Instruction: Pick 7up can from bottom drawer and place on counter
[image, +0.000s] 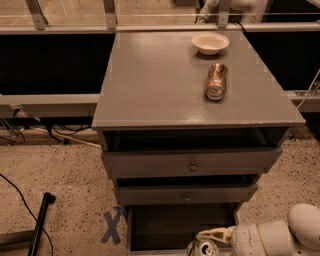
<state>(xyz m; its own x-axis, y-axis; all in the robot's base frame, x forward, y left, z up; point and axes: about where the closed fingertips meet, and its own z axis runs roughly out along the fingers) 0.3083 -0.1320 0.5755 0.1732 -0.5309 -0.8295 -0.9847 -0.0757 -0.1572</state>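
Note:
The 7up can (203, 249), silver-topped with green markings, is at the front edge of the open bottom drawer (131, 226), cut off by the bottom of the view. My gripper (206, 241) comes in from the lower right on a white arm and is shut on the can; one cream finger (214, 233) lies across the can's upper side and the other is hidden. The drawer's interior is dark with nothing else visible in it. The grey counter (160, 85) lies above, far from the gripper.
On the counter a copper-orange can (216, 81) lies on its side at the right and a white bowl (210, 43) sits behind it. Two knobbed drawers (192, 164) stand slightly open. A blue tape X (112, 226) and a black pole (40, 225) are on the floor at left.

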